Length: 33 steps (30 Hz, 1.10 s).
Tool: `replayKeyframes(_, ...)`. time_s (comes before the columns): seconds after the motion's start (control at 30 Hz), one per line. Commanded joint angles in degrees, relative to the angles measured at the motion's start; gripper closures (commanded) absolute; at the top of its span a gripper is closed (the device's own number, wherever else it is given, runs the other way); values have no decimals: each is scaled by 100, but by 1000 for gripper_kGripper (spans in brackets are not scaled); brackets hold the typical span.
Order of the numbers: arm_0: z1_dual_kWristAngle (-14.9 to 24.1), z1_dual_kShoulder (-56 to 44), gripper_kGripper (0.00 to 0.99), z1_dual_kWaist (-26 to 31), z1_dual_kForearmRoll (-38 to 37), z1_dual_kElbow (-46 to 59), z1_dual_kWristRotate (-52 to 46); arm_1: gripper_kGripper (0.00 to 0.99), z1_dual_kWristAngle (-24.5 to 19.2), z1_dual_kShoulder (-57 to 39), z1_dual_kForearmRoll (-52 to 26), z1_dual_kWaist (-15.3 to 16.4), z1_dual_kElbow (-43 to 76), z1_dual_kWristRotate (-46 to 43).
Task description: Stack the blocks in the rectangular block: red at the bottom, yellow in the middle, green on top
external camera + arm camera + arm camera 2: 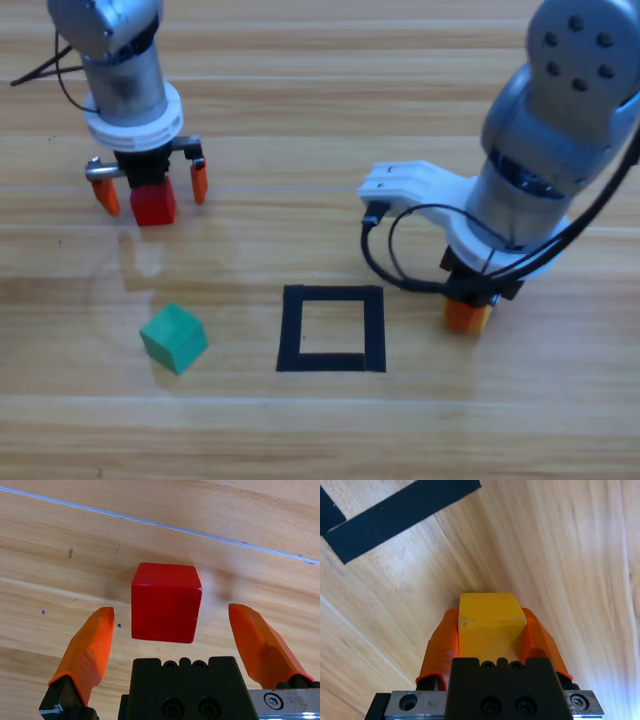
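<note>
The small matte red cube point(153, 204) sits on the wooden desk point(300, 120), between my left gripper point(152, 190) fingers, spread wide for grasping. My right gripper point(490, 630) clamps the yellow cube point(491, 622) beside the black tape square point(332, 328), waiting.

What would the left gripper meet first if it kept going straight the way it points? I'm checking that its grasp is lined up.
The red cube: it sits between the open jaws of the left gripper, which points down at the wooden table. Past the cube, only tabletop.
</note>
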Motion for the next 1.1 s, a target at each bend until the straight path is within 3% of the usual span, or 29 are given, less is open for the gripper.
replayKeyframes(0.03, -52, 403, 31, 195, 55, -51, -3, 990, -41, -947, 75, -323, 411, 184)
replayKeyframes(0.1, -61, 430, 33, 222, 55, -60, 15, 990, 337, -1176, 75, -437, 516, 254)
replayKeyframes(0.2, -78, 447, 50, 266, 55, -78, 50, 990, 442, -1281, 75, -499, 587, 403)
replayKeyframes(0.23, -87, 456, 60, 275, 55, -95, 68, 990, 750, -1281, 75, -631, 622, 500)
replayKeyframes(0.37, -184, 500, 172, 354, 37, -139, 200, 990, 811, -1123, 233, -719, 551, 1045)
replayKeyframes(0.47, -263, 544, 340, 354, 11, -157, 279, 990, 600, -1053, 479, -719, 428, 1933)
replayKeyframes(0.67, -307, 491, 829, 327, 11, -174, 481, 990, 249, -1132, 532, -719, 499, 2583)
replayKeyframes(0.93, -377, -300, 873, -183, 46, -174, 964, 990, 47, -1132, 848, -719, 428, 3172)
replayKeyframes(1.1, -369, -1205, 873, -1079, 46, -42, 1114, 990, 91, -1053, 928, -719, 376, 3286)
